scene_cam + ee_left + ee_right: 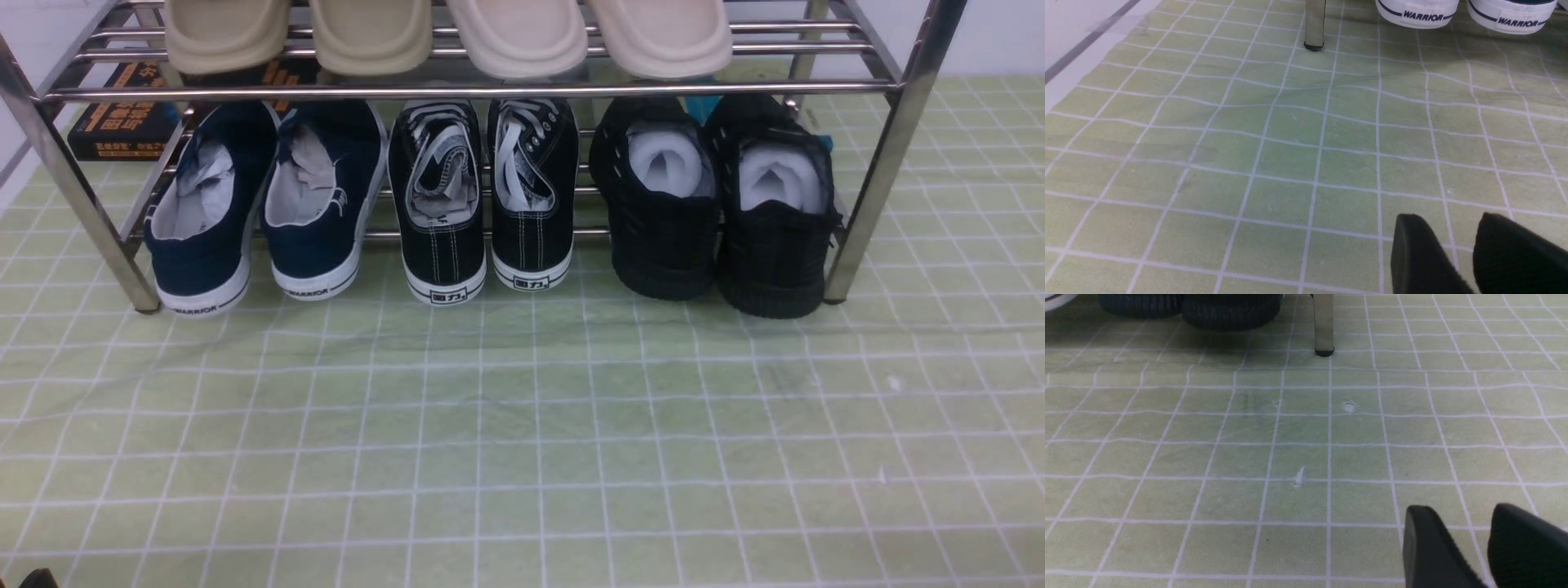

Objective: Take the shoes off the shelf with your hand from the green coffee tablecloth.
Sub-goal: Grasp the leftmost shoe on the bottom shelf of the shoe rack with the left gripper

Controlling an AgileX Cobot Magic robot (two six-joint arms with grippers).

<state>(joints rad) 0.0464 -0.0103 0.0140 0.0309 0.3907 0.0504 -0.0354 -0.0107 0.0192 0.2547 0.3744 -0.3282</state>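
Note:
The navy-blue shoes point(261, 212) stand as a pair on the lower tier of the chrome shelf point(473, 90), at its left end, heels toward me. Their white "WARRIOR" soles point(1419, 12) show far ahead in the left wrist view, beside a shelf leg point(1314, 24). The shelf stands on the green tablecloth point(522, 425). My left gripper point(1449, 222) hovers low over the cloth, well short of the shoes, its jaws a little apart and empty. My right gripper point(1461, 514) is likewise a little apart and empty, short of the right shelf leg point(1324, 322). Neither gripper shows clearly in the front view.
Black lace-up sneakers point(482, 196) fill the middle of the lower tier and all-black knit shoes point(718, 204) the right end. Beige slippers point(449, 33) lie on the upper tier. A dark book point(122, 114) lies behind the shelf at left. The cloth's left edge meets white table top.

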